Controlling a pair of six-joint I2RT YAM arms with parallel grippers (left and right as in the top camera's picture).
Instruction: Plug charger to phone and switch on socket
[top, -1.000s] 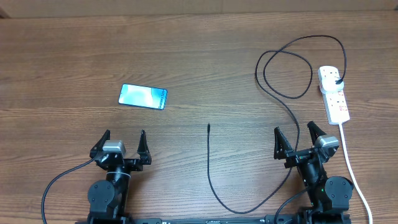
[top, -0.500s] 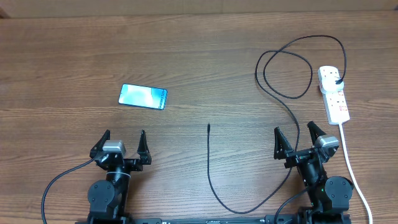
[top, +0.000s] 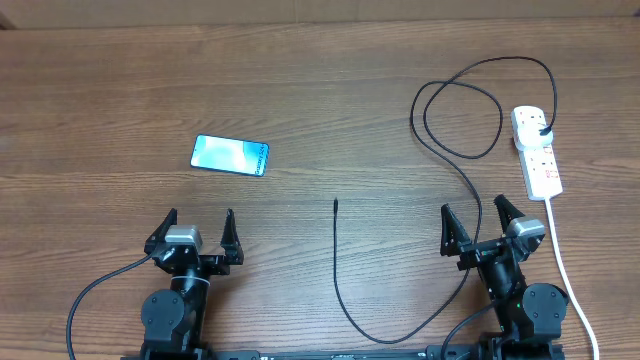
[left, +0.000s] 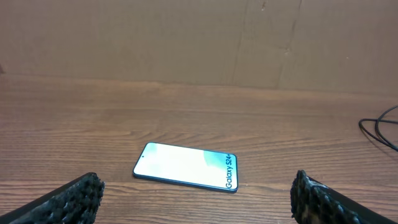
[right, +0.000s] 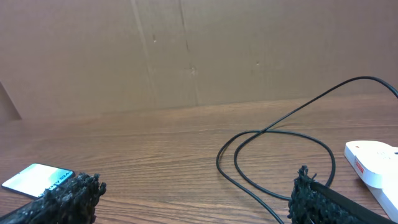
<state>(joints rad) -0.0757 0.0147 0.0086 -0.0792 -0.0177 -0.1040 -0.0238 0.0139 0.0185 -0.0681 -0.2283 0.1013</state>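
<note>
Nothing moved; our left claw and right claw gape empty, so we next grab the charger at four o'clock from the phone.

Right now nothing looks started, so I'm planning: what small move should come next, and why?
Probably reach the right gripper toward the charger's loose tip: it and the left gripper stand open and empty, the tip lies apart from the phone, and the plug already sits in the socket.
</note>
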